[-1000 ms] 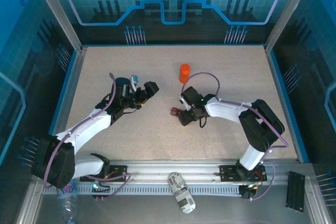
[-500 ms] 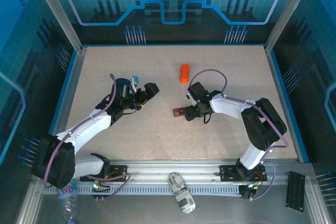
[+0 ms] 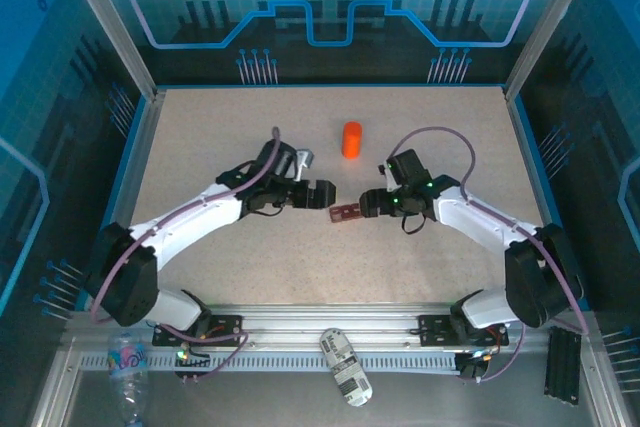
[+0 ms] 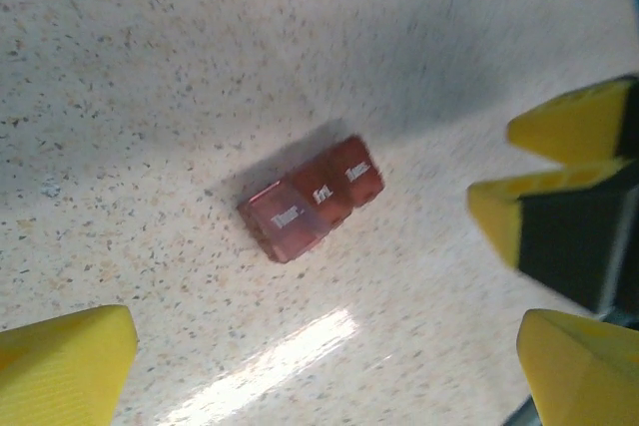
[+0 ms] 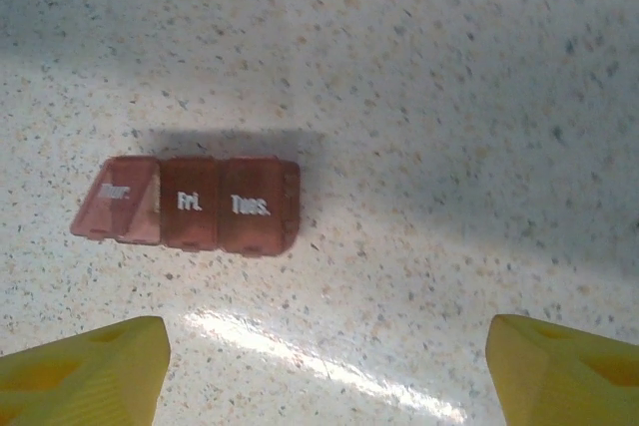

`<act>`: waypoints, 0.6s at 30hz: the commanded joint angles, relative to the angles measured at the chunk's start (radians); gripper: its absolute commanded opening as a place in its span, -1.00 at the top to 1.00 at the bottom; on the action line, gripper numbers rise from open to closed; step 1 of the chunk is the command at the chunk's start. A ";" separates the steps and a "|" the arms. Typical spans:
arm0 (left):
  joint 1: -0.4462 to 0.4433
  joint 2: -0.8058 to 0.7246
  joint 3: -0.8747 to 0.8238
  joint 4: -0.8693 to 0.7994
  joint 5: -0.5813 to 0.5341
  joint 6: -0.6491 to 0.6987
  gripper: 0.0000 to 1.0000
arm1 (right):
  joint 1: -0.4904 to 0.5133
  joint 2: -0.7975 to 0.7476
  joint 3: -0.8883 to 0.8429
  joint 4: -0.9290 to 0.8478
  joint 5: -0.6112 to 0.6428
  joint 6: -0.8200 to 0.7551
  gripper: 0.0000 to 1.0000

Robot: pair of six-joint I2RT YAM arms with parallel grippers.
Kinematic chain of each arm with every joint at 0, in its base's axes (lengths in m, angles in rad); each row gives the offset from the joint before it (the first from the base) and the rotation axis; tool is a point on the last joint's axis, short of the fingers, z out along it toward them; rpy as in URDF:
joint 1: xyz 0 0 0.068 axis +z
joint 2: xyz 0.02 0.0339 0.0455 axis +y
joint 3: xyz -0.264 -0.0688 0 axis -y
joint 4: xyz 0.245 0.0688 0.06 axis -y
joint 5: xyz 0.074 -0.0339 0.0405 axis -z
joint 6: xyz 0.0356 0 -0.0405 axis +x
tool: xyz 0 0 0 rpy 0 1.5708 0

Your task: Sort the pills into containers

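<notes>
Top external view: the red-brown pill container point(image 3: 346, 213) is seen lying flat near the middle of the counter point(image 3: 220, 127), its long side running roughly parallel to the near edge. The left claw point(image 3: 322, 195) is held just beside the container's left end, and the right claw point(image 3: 372, 204) just beside its right end, so that the container lies between the two. An orange bottle point(image 3: 351, 139) is stood upright toward the far edge, well apart from the container.

Left wrist view: the left claw point(image 4: 324, 331) is shown wide open, its yellow fingertips point(image 4: 65, 366) spread to the lower corners with only bare counter between them. The pill container point(image 4: 312, 199) is seen beyond the tips, untouched, set at a slant. Three lidded sections can be made out on it, with white lettering that is blurred. The right claw point(image 4: 529, 172) is seen at the right edge, apart from the container.

Right wrist view: the right claw point(image 5: 324, 336) is likewise shown open, nothing being held between its yellow fingertips point(image 5: 90, 361). The pill container point(image 5: 190, 205) lies ahead of the left fingertip, clear of it. "Fri." and "Tues." can be read on two lids; the third lid, at the left end, is paler and slanted.
</notes>
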 commanded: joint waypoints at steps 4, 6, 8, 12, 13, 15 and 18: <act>-0.110 0.115 0.090 -0.173 -0.225 0.292 -0.98 | -0.103 -0.028 -0.078 0.062 -0.143 0.144 -0.79; -0.135 0.151 0.111 -0.185 -0.259 0.329 -0.98 | -0.116 -0.020 -0.080 0.060 -0.145 0.145 -0.81; -0.156 0.187 0.128 -0.189 -0.279 0.361 -0.98 | -0.124 -0.014 -0.084 0.059 -0.145 0.144 -0.82; -0.176 0.237 0.151 -0.183 -0.284 0.391 -0.98 | -0.135 -0.003 -0.095 0.068 -0.158 0.145 -0.83; -0.178 0.251 0.158 -0.183 -0.285 0.394 -0.98 | -0.136 -0.002 -0.099 0.074 -0.161 0.148 -0.83; -0.180 0.273 0.171 -0.184 -0.289 0.398 -0.98 | -0.136 0.001 -0.102 0.082 -0.170 0.151 -0.83; -0.180 0.308 0.189 -0.183 -0.295 0.405 -0.98 | -0.136 0.008 -0.102 0.087 -0.171 0.151 -0.83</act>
